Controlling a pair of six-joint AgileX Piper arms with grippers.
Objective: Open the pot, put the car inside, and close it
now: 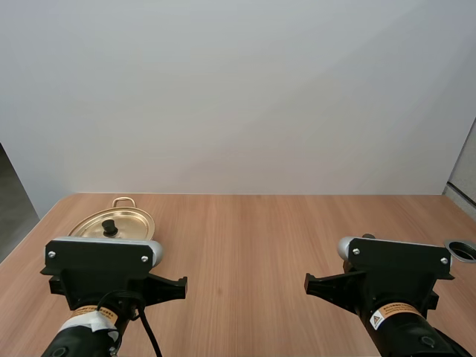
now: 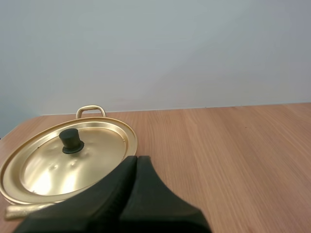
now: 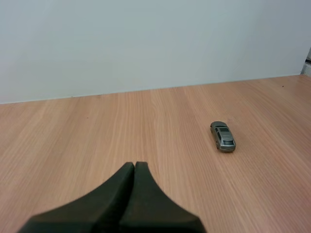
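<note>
Holding both arms low over a light wooden counter [image 1: 245, 238], side by side and well apart. Pointing the left gripper [image 2: 136, 158] at a golden pot [image 1: 130, 222], with the gripper pressed fully closed on nothing, its fingers lying together as one dark wedge just short of the pot's near rim. Resting flat on the pot: its lid [image 2: 97, 153], with a black knob [image 2: 71, 141] upright at the middle and a loop handle [image 2: 90, 110] showing past the far rim.

Pointing the right gripper [image 3: 134, 164] across bare wood, likewise closed tight and carrying nothing. Sitting on its wheels ahead of that gripper and off toward the right: a small grey toy car [image 3: 223, 137], well apart from the fingertips. Running its long axis away from the gripper, roughly along the wood grain; not telling nose from tail.

Showing long straight grain across the counter, a round grey-rimmed hole [image 1: 462, 250] at the right edge, and a plain pale wall [image 1: 238, 97] behind.
</note>
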